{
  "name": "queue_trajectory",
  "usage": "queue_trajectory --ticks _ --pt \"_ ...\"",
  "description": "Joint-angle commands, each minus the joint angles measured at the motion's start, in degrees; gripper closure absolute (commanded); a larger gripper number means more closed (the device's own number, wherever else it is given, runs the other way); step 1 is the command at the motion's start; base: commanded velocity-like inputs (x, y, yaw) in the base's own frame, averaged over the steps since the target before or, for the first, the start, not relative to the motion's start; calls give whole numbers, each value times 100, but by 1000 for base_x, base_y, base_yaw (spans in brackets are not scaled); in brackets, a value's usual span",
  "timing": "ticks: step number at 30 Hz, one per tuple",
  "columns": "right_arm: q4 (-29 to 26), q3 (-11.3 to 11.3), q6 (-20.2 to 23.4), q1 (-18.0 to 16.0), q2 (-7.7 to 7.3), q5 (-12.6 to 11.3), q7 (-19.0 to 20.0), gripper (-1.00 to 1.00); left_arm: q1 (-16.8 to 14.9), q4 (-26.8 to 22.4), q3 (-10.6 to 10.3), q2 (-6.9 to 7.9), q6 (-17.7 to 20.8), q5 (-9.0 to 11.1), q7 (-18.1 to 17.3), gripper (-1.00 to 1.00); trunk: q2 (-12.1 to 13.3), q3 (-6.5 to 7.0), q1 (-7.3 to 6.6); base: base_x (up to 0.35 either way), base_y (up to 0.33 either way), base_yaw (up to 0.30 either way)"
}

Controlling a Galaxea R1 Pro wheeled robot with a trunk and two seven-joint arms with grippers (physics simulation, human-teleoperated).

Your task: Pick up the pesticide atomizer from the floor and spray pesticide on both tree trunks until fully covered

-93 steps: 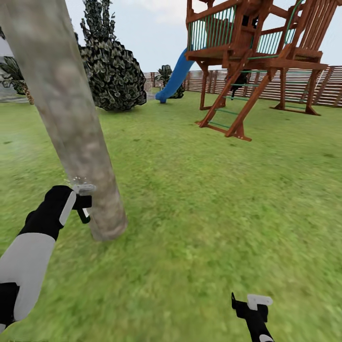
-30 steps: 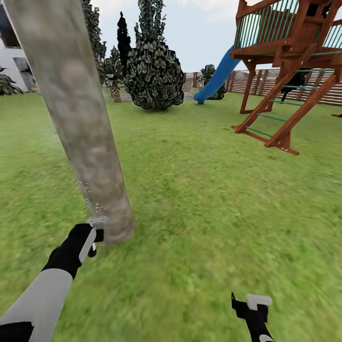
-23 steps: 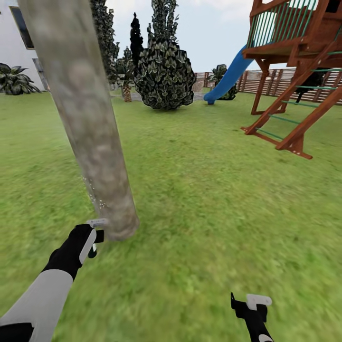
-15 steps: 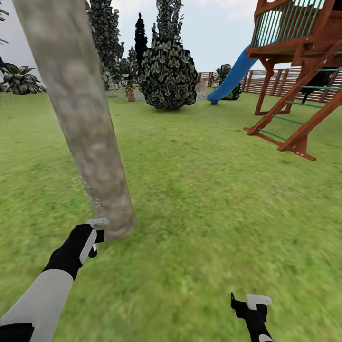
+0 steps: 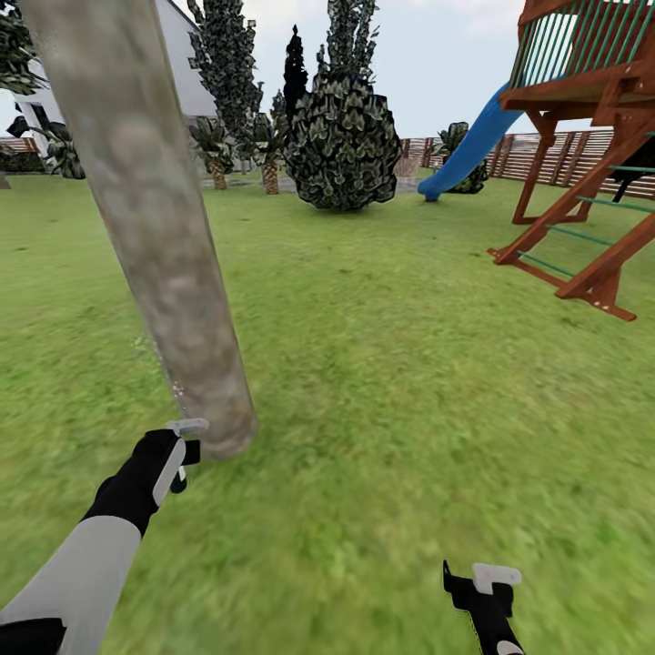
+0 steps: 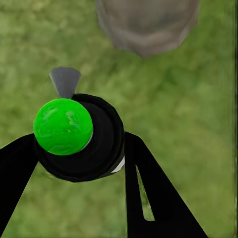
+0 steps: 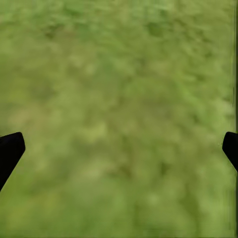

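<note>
The pesticide atomizer (image 6: 79,136) has a round black body with a glossy green cap and a grey nozzle pointing toward the tree trunk (image 5: 150,227). The left pincer (image 5: 178,450) clamps it between both black fingers (image 6: 153,198), low over the floor (image 5: 391,382), just beside the trunk's base. That trunk is thick and smooth, mottled grey-tan with greenish patches; one such trunk is in sight. A few pale specks on its lower part may be pesticide (image 5: 173,387), though they are too faint to be sure. The right pincer (image 5: 482,587) hangs wide and empty above grass. Behind stand one blue slide (image 5: 468,150), one wooden play tower (image 5: 591,136) and a slatted fence (image 5: 546,159).
</note>
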Motion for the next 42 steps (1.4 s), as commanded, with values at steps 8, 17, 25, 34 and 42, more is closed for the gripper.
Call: queue_trajectory --ticks 8,17,25,34,42 --pt "-5 47 -15 -4 0 -61 -3 -100 -3 -8 -1 -2 21 55 46 100 -2 -5 1 170 -234 5" --pt "3 47 -15 -2 0 -58 -3 -100 4 -100 -18 -23 -104 71 -27 100 -2 -5 1 52 -104 264" --pt "3 47 -15 -3 0 -59 -3 -100 -703 -15 -66 849 -55 4 -1263 100 -2 -5 1 0 0 77" --pt "3 47 -15 -4 0 -59 -3 -100 -771 -85 -435 1146 242 112 -1691 100 -2 -5 1 0 0 0" --pt "3 47 -15 -2 0 -58 -3 -100 -990 -344 -463 754 703 81 -2062 100 -2 -5 1 0 0 0"
